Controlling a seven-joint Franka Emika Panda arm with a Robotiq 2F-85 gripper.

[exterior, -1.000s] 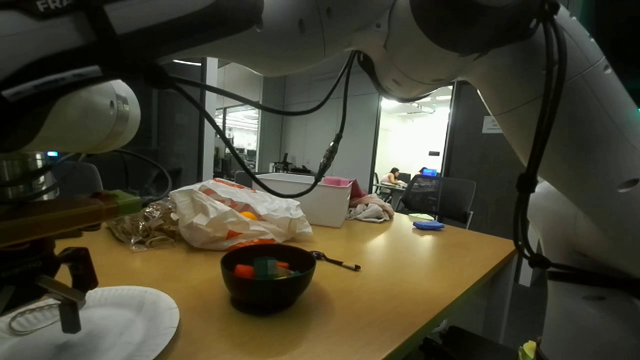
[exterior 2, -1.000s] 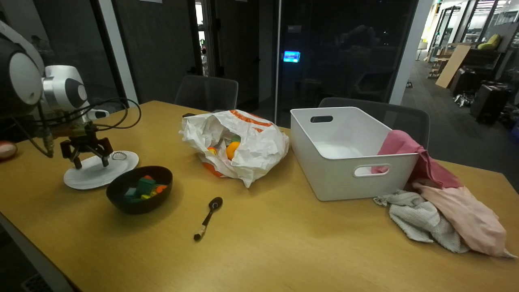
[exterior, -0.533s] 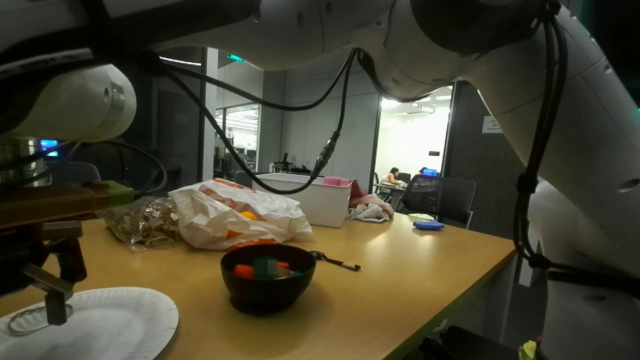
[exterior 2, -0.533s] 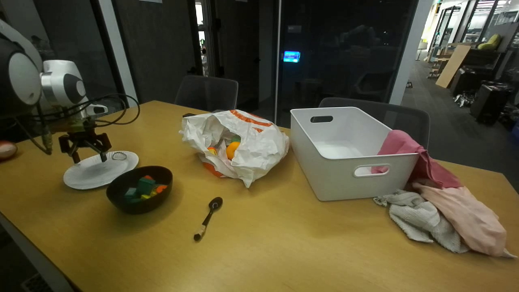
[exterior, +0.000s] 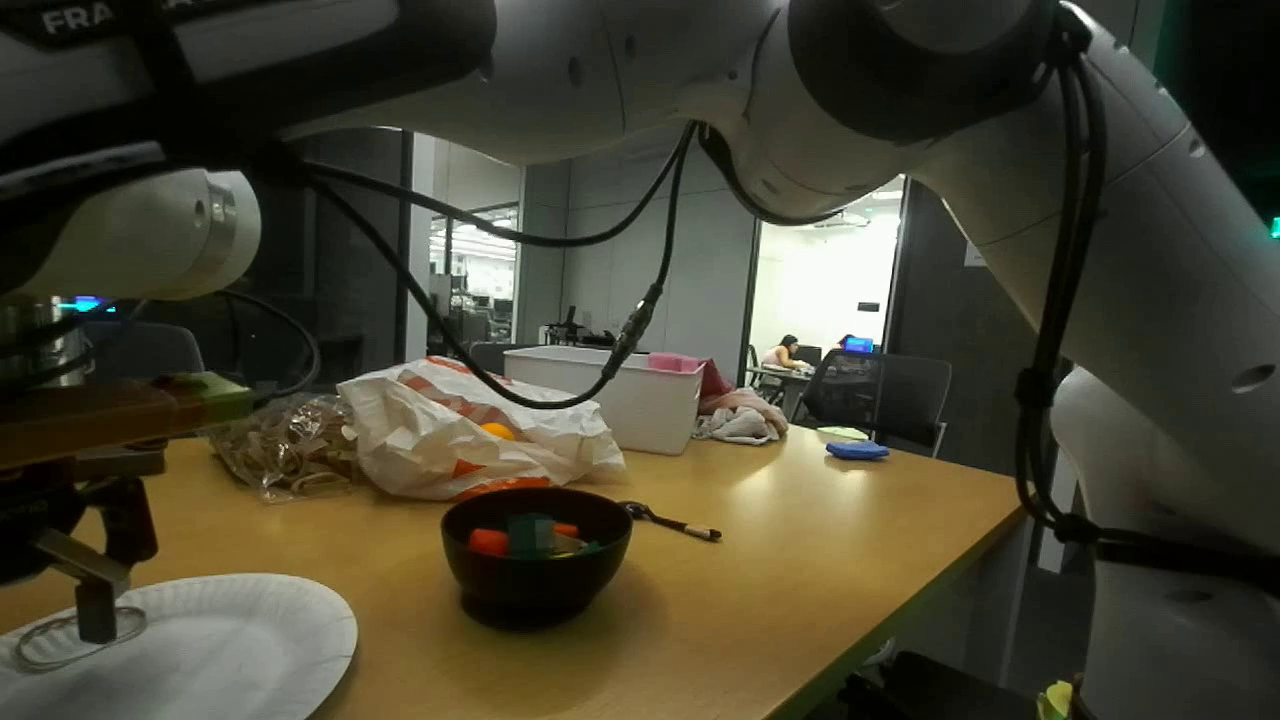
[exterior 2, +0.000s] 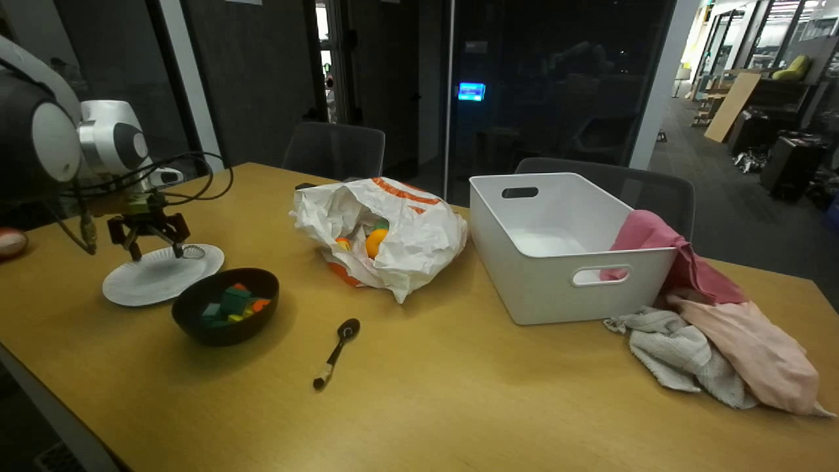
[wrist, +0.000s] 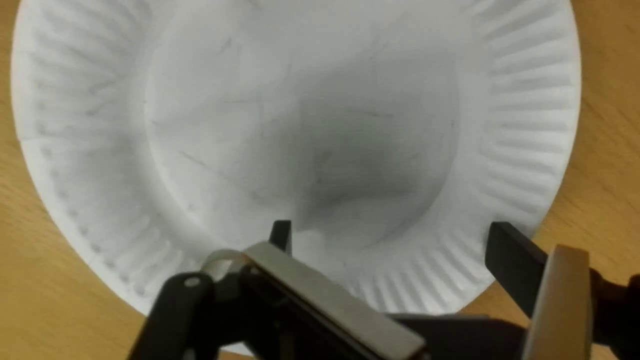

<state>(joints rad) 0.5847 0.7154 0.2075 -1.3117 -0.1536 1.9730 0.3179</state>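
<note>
Paper plate (wrist: 530, 100), one; thin ring (exterior 2: 193, 252), one. The plate lies flat on the table (exterior 2: 459, 393), below the gripper (exterior 2: 156, 254), in from the table's far corner in an exterior view, a dark bowl (exterior: 535, 590) near it. The ring rests on the plate by its rim, next to one fingertip; whether the two touch cannot be told. Gripper: jaws spread wide, bare plate beneath the gap; contact of the tips with the plate uncertain.

Hidden or cut off: in an exterior view the frame's left and bottom edges crop the plate, and only one finger (exterior: 97, 612) shows; the wrist view cuts the plate's upper part, and a finger linkage masks all but a pale arc of the ring.

Appearance: plate white, round, rim fluted, flat centre with faint creases and soft shadow; ring slender, greyish, material unclear.
</note>
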